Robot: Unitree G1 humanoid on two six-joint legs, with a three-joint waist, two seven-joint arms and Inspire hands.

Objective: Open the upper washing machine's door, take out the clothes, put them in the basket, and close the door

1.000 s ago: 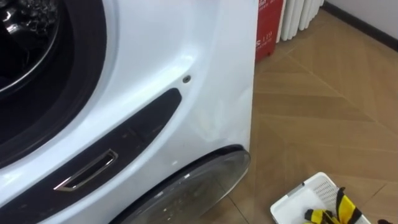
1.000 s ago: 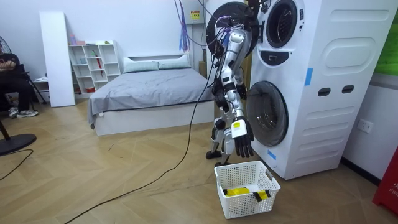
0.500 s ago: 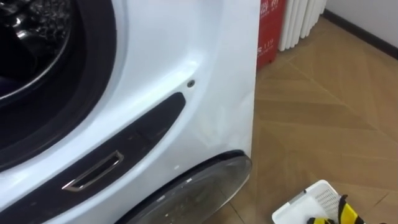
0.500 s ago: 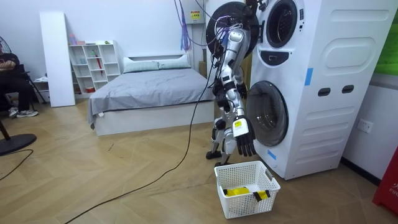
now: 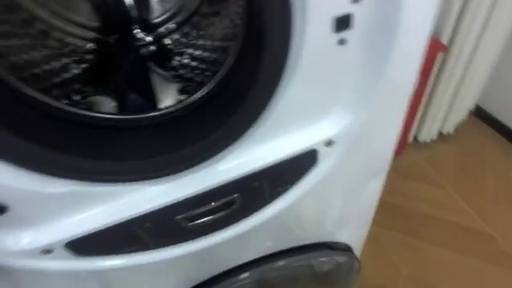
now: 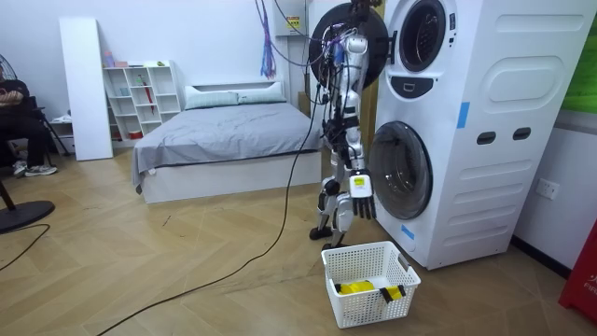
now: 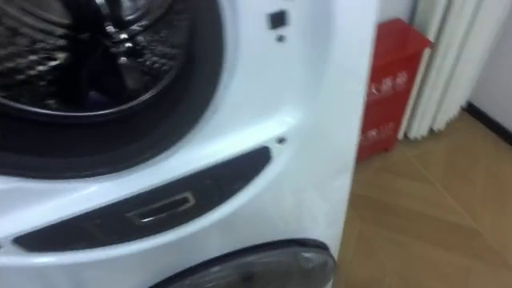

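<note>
The upper washing machine's drum [image 5: 120, 56] stands open in front of me, ringed by a dark seal. Small pale and dark pieces [image 5: 100, 102] lie at the drum's bottom; I cannot tell what they are. In the room view I stand upright facing the stacked machines [image 6: 448, 131]. My right hand [image 6: 362, 186] hangs open and empty at my side, above the white basket [image 6: 370, 280]. A yellow garment [image 6: 355, 287] lies in that basket.
A dark panel with a metal handle [image 5: 206, 213] runs below the drum, and the lower machine's glass door [image 5: 296, 268] curves beneath it. A red box [image 7: 390, 76] and white radiator [image 7: 444, 56] stand to the right. A bed [image 6: 224, 140] is behind me.
The eye view has swung up from the panel and basket to the open drum. In the room view I have straightened, and my right hand has come down a little.
</note>
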